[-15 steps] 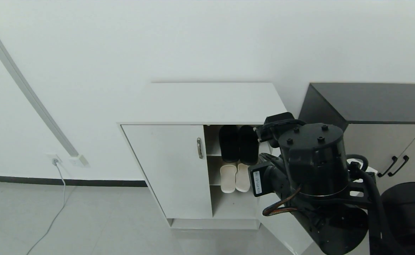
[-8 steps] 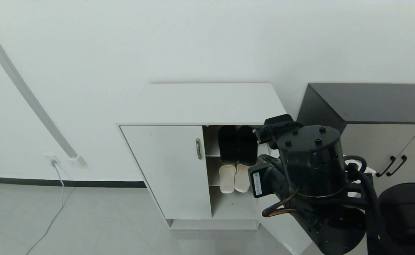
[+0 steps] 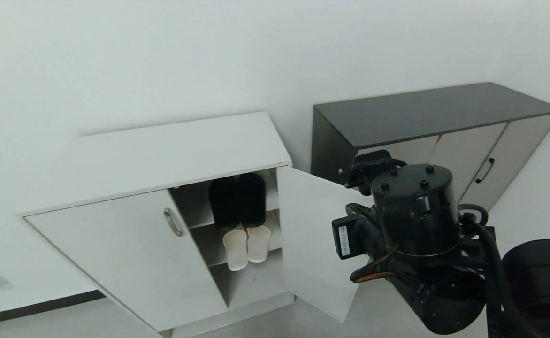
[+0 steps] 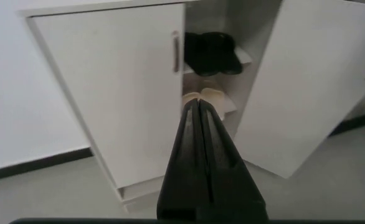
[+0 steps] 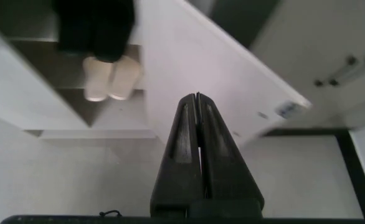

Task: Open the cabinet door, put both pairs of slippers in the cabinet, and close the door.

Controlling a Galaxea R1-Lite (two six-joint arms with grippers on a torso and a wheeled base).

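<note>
Both pairs already inside the cabinet (image 3: pixel 162 150). Black slippers (image 3: pixel 237 199) side by side on the upper shelf. Cream slippers (image 3: pixel 241 244) side by side on the shelf below, just under the black pair, near ends appearing to jut slightly past the shelf edge. Judged stowed one pair per shelf to keep each pair flat and inside the door line.

Right door (image 3: pixel 317 249) standing open, swung well out toward the robot, touched by neither gripper. Left door (image 3: pixel 129 263) shut, metal handle (image 3: pixel 173 222) at its inner edge. Judged: only the closing step outstanding.

Left gripper (image 4: pixel 199 106) closed on nothing, fingers pressed together, aimed at the opening between the two doors, apart from the cabinet. Right gripper (image 5: pixel 197 98) likewise closed and empty, held near the open door without contact. Closed fingers probably kept as a blunt pusher, no grasp being needed to press a panel home. Right side judged better placed for that push. Risk noted: overhang of the cream pair possibly catching the door.

Just beside the cabinet, on the right: a dark-topped sideboard (image 3: pixel 425 112), doors shut.
</note>
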